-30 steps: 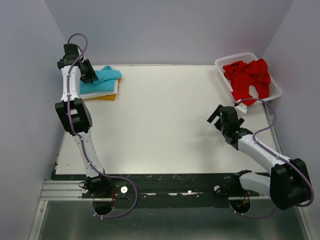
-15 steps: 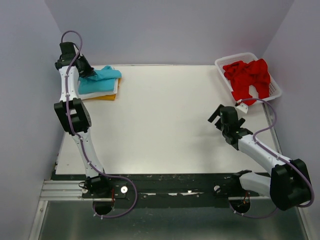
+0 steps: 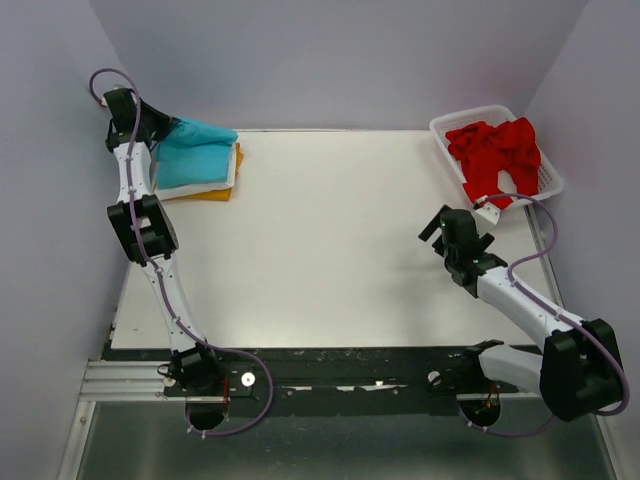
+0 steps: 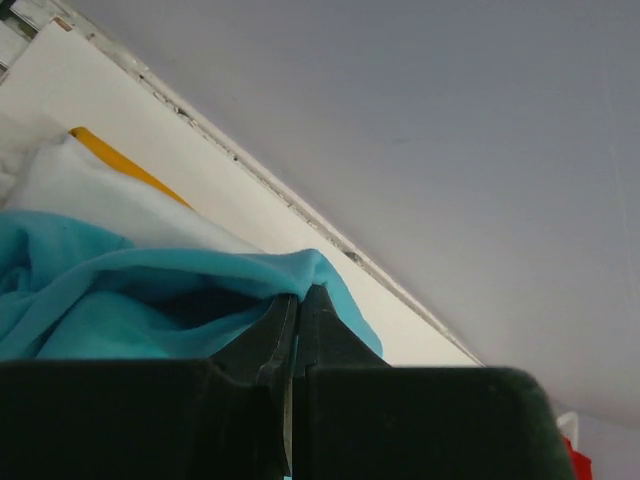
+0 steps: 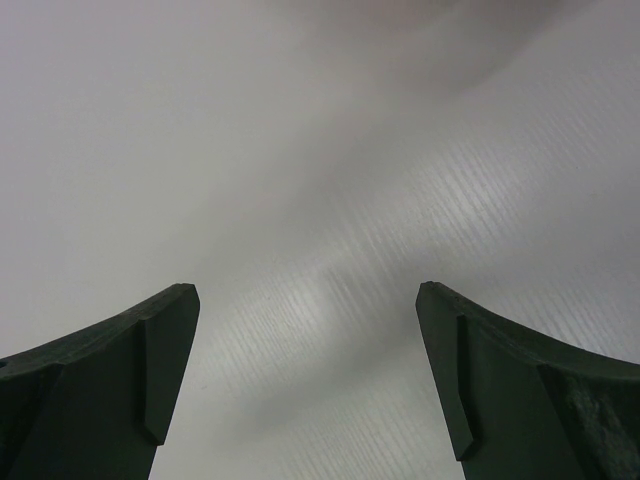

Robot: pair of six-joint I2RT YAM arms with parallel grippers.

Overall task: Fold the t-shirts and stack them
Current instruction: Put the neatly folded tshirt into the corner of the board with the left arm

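Observation:
A turquoise t-shirt lies on top of a white shirt and an orange shirt in a stack at the table's far left. My left gripper is shut on the turquoise shirt's left edge and lifts it up off the stack; in the left wrist view the cloth drapes from my closed gripper. Red t-shirts lie heaped in the basket at the far right. My right gripper is open and empty over the bare table, also in the right wrist view.
The white slatted basket stands at the table's far right corner, one red shirt hanging over its near rim. Grey walls close in on the back and both sides. The table's white surface lies between the stack and the basket.
My left gripper has moved left and up toward the back wall, pulling the turquoise shirt's edge with it. My right gripper has stayed in place.

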